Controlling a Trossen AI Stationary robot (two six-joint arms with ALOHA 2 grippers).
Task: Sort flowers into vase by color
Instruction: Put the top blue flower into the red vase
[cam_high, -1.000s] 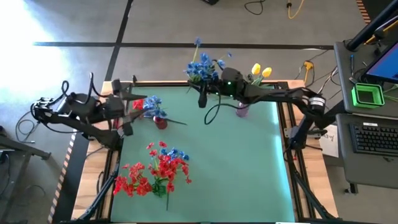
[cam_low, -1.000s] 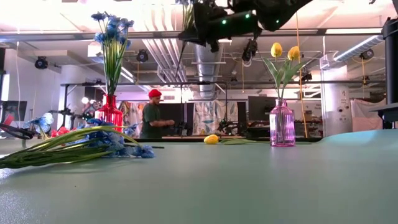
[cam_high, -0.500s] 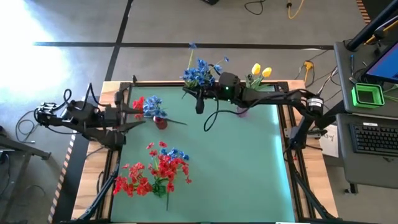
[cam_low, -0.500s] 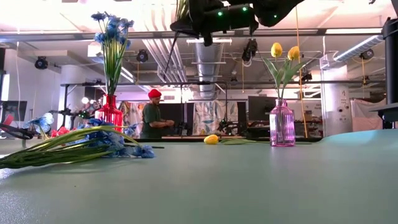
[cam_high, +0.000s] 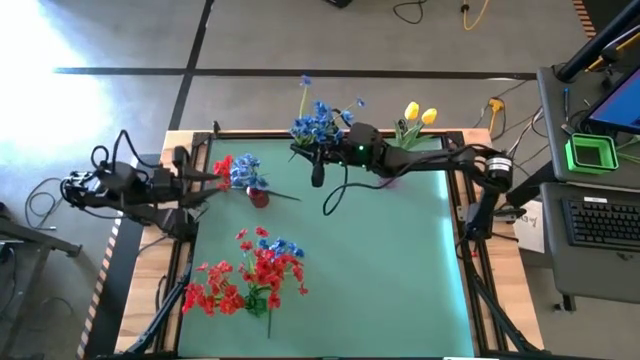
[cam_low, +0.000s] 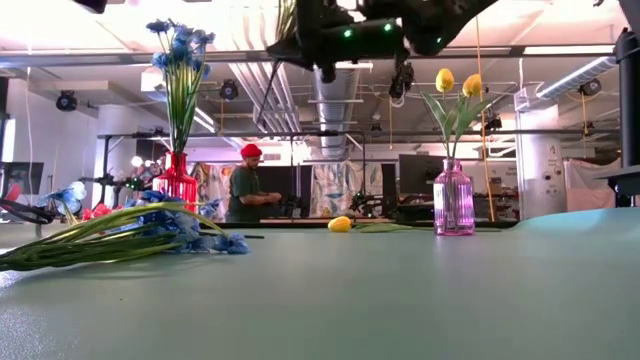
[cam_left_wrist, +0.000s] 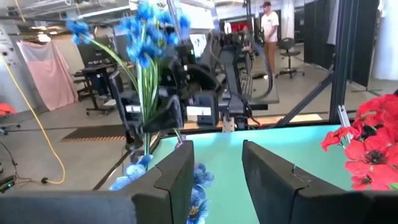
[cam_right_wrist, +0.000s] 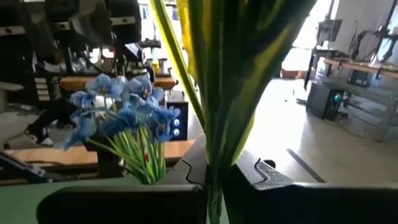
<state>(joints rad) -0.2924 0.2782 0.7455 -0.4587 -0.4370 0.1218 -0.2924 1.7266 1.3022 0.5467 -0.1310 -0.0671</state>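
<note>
My right gripper (cam_high: 310, 152) is high over the table's far edge, shut on a bunch of blue flowers (cam_high: 315, 120), whose green stems (cam_right_wrist: 214, 118) fill the right wrist view. A red vase (cam_low: 178, 180) holding blue flowers (cam_low: 180, 45) stands at the far left of the table (cam_high: 258, 197). A pink vase (cam_low: 453, 200) holds yellow tulips (cam_low: 455, 80). Red and blue flowers (cam_high: 250, 275) lie in a loose pile on the near left. My left gripper (cam_left_wrist: 214, 165) is open near the left edge (cam_high: 210, 178), holding nothing. My right gripper pinches the bunch's green stems (cam_right_wrist: 214, 155) between its two fingers (cam_right_wrist: 261, 177), which lie across them. The bunch is lifted clear of the table and stands about upright, with its blue heads (cam_left_wrist: 146, 37) above the fingers.
One yellow tulip (cam_low: 340, 224) lies on the far part of the table, left of the pink vase. A person (cam_low: 245, 190) stands in the room beyond the table. A monitor and keyboard (cam_high: 600, 215) sit off the right side. The green table middle (cam_high: 380, 260) is bare.
My right gripper has carried the blue bunch a little toward the table's left, closer to the red vase, staying high. My left arm has drawn back toward the left edge, away from the red vase, its gripper still open.
</note>
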